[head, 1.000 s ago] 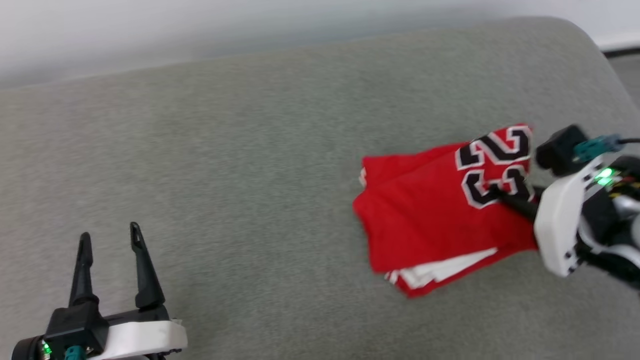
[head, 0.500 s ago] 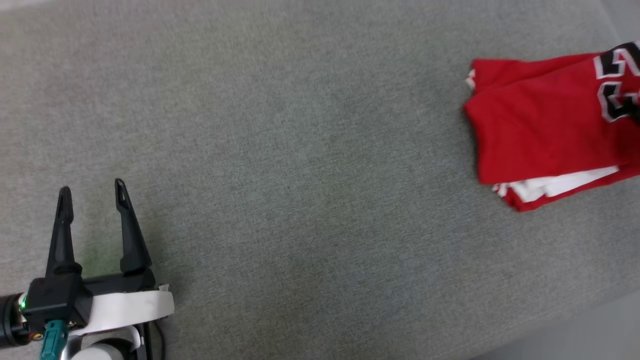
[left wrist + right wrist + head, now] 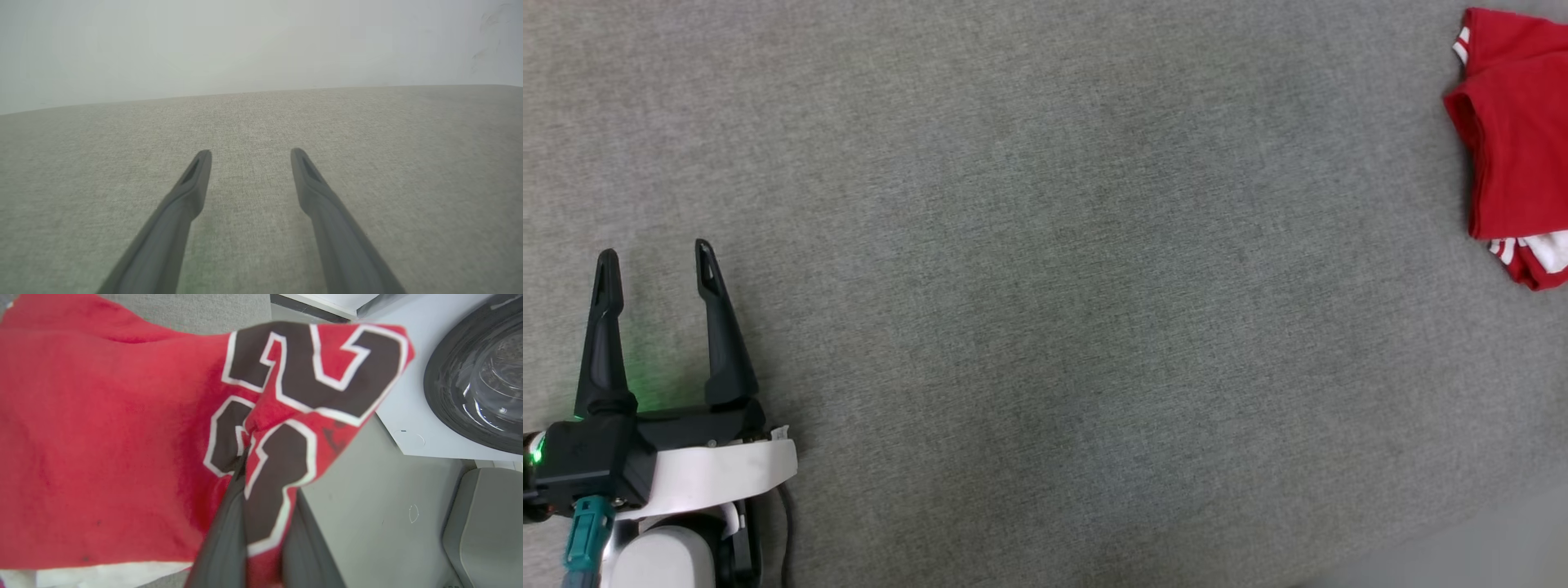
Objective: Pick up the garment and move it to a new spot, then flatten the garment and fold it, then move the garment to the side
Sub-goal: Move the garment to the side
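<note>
Compared with a second ago, my head camera points further down and the shirt has been dragged right, so it is cut off at the right edge. It lies folded on the cushion (image 3: 1045, 310), well apart from the left gripper (image 3: 655, 251), whose fingers stand wide and empty.

Left wrist view: both fingers are spread over bare cushion, touching nothing.

Right wrist view: the right gripper (image 3: 244, 463) is pinched on the shirt's numbered corner, which seems lifted past the cushion's edge, though blur leaves me unsure.

For the sideways move, I judge it best to drag low and slowly so the folds stay stacked, releasing only once everything lies flat.
</note>
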Tool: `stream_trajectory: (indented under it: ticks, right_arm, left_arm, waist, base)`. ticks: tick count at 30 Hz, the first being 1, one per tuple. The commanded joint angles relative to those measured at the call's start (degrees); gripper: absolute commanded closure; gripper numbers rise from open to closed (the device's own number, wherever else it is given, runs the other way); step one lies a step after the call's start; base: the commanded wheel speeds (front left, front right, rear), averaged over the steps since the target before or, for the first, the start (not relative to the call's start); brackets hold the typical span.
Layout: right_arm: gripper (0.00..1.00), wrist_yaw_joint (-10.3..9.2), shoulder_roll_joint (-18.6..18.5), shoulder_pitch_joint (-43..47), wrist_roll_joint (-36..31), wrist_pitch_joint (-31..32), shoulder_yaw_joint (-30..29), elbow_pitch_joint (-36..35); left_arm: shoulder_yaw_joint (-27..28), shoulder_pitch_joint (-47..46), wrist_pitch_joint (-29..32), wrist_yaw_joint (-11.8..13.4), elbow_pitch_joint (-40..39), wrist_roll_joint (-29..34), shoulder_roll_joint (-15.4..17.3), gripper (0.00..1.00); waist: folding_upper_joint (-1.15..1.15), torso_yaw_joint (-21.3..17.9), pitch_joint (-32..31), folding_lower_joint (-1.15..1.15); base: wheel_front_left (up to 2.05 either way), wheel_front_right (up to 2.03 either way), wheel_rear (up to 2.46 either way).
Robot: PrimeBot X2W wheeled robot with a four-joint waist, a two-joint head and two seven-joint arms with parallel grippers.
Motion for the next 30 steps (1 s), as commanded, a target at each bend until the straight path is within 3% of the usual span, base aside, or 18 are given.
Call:
stream_trajectory:
  ticks: [1, 2, 3, 4, 8, 12, 18, 22, 25, 30]
  right_arm:
    - [1.0, -0.09, 0.5, -0.9, -0.5, -0.4, -0.2, 0.6]
    - [1.0, -0.09, 0.9, -1.2, -0.8, -1.0, -0.9, 1.8]
    - [0.57, -0.09, 1.4, -1.2, -1.3, -1.3, -1.1, 2.7]
    - [0.0, -0.09, 2.0, -1.1, -1.6, -1.6, -1.5, 3.7]
    - [0.0, -0.09, 3.3, -1.3, -3.9, -6.9, -4.3, 6.8]
    - [0.0, -0.09, 3.2, -1.6, -9.1, -16.1, -7.4, 7.5]
    - [0.0, -0.08, 7.7, 1.7, -16.2, -30.1, -15.3, 4.7]
    - [0.0, -0.08, 13.8, 6.5, -20.0, -32.1, -22.4, -3.6]
    - [0.0, -0.08, 19.7, 13.4, -22.7, -32.1, -27.7, -14.9]
    - [0.0, -0.08, 28.8, 25.9, -26.5, -32.1, -31.3, -30.0]
  left_arm:
    - [0.2, -0.6, -0.1, 0.0, 0.1, 0.4, 0.1, 0.0]
    - [0.1, -0.5, -0.1, 0.1, 0.2, 0.4, 0.0, 0.0]
    - [0.0, -0.5, -0.1, 0.1, 0.4, 0.3, -0.1, 0.0]
    - [-0.1, -0.3, -0.1, 0.2, 0.5, 0.2, -0.2, 0.0]
    - [-0.4, 1.3, -0.1, 0.7, 1.4, -0.3, -0.8, 0.0]
    - [-0.9, 3.3, -0.1, 1.0, 1.9, -0.9, -1.2, 0.0]
    - [-2.1, 6.3, -0.1, 1.6, 2.5, -1.8, -1.7, 0.0]
    - [-2.8, 8.0, -0.1, 2.2, 2.9, -2.4, -1.8, 0.0]
    - [-3.4, 9.2, -0.1, 2.3, 3.4, -2.7, -1.9, 0.0]
    - [-3.9, 10.9, -0.1, 2.6, 4.4, -3.2, -2.0, 0.0]
  waist:
    - [0.0, 0.1, -0.3, -0.01]
    - [0.0, 0.3, -0.7, -0.01]
    - [0.0, 0.5, -1.3, -0.01]
    - [0.0, 0.6, -2.0, -0.01]
    - [0.0, 1.7, -6.3, -0.01]
    - [0.0, 3.0, -10.6, -0.01]
    - [0.0, 5.4, -16.0, -0.01]
    - [0.0, 7.1, -19.1, -0.01]
    - [0.0, 8.4, -21.1, -0.01]
    - [0.0, 10.5, -24.0, -0.01]
  base:
    - [0.0, 0.0, 0.0]
    - [0.0, 0.0, 0.0]
    - [0.0, 0.0, 0.0]
    - [0.0, 0.0, 0.0]
    - [0.0, 0.0, 0.0]
    - [0.0, 0.0, 0.0]
    - [0.0, 0.0, 0.0]
    - [0.0, 0.0, 0.0]
    - [0.0, 0.0, 0.0]
    - [0.0, 0.0, 0.0]
